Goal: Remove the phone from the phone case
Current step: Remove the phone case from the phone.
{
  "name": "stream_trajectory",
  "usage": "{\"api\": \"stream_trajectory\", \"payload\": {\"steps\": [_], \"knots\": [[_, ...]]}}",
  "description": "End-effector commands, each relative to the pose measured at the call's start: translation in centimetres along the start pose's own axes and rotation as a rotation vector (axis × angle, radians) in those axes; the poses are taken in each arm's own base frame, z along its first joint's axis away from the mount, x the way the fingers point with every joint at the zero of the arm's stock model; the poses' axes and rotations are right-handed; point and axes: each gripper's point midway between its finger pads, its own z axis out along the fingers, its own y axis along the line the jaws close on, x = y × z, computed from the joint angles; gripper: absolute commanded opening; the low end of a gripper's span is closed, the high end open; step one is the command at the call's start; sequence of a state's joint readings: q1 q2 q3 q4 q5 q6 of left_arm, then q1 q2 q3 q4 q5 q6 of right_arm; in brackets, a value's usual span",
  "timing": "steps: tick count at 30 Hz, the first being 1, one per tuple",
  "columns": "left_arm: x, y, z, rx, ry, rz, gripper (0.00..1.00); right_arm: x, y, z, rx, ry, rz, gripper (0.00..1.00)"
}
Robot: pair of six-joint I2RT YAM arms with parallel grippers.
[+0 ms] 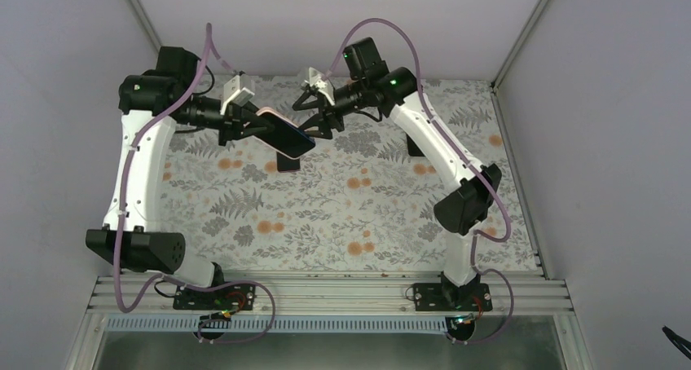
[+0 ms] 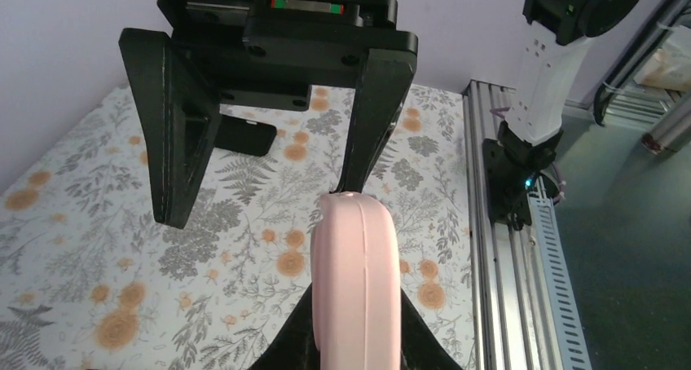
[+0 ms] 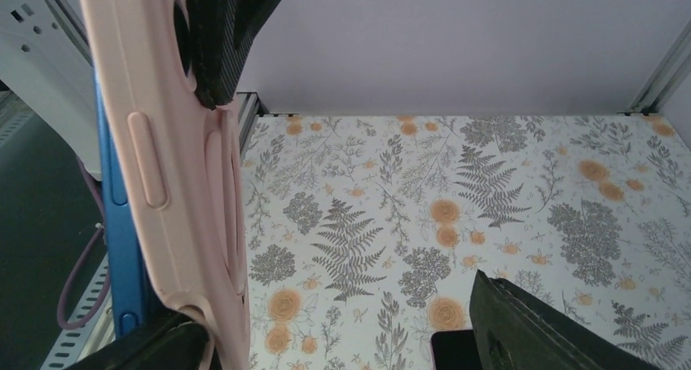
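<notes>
A phone partly in a pink case [image 1: 281, 129] is held in the air over the far part of the table. My left gripper [image 1: 251, 125] is shut on the case; its black fingers [image 2: 285, 337] flank the pink edge [image 2: 356, 280]. My right gripper [image 1: 319, 117] is open at the case's free end. In the left wrist view one of its fingers [image 2: 371, 117] touches the tip of the case. In the right wrist view the case [image 3: 179, 182] lies against my left finger [image 3: 138, 350], with the phone's blue edge [image 3: 121, 223] showing behind it. The phone sits partly out of the case.
A small black flat object [image 1: 287, 163] lies on the floral table cover below the phone; it also shows in the left wrist view [image 2: 244, 138] and the right wrist view [image 3: 452, 350]. Grey walls stand at the back and sides. A metal rail [image 1: 326, 292] runs along the near edge.
</notes>
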State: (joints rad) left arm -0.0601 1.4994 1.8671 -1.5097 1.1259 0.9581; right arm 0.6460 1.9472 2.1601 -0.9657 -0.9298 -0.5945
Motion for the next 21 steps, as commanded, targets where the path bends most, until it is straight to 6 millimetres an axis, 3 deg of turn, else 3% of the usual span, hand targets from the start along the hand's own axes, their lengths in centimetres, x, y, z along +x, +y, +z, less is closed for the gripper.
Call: {"api": "stream_trajectory", "payload": {"steps": [1, 5, 9, 14, 18, 21], "knots": [[-5.4, 1.7, -1.2, -0.069, -0.162, 0.255, 0.02, -1.9, 7.7, 4.0, -0.277, -0.027, 0.032, 0.76], [-5.3, 1.8, -1.7, -0.147, -0.128, 0.297, 0.02, -1.9, 8.2, 3.3, -0.259, -0.025, 0.024, 0.74], [-5.1, 2.3, -1.9, -0.197, -0.097, 0.315, 0.02, -3.3, 9.1, 2.2, -0.262, -0.061, 0.007, 0.74], [-3.8, 4.4, -1.7, -0.268, -0.055, 0.293, 0.02, -5.2, 10.1, 1.2, -0.290, -0.107, -0.001, 0.70], [-3.0, 5.3, -1.6, -0.301, -0.031, 0.294, 0.02, -4.8, 9.9, 1.3, -0.279, -0.091, 0.004, 0.52], [-2.6, 5.6, -1.6, -0.316, -0.008, 0.297, 0.06, -4.3, 9.9, 1.4, -0.269, -0.068, 0.014, 0.25]]}}
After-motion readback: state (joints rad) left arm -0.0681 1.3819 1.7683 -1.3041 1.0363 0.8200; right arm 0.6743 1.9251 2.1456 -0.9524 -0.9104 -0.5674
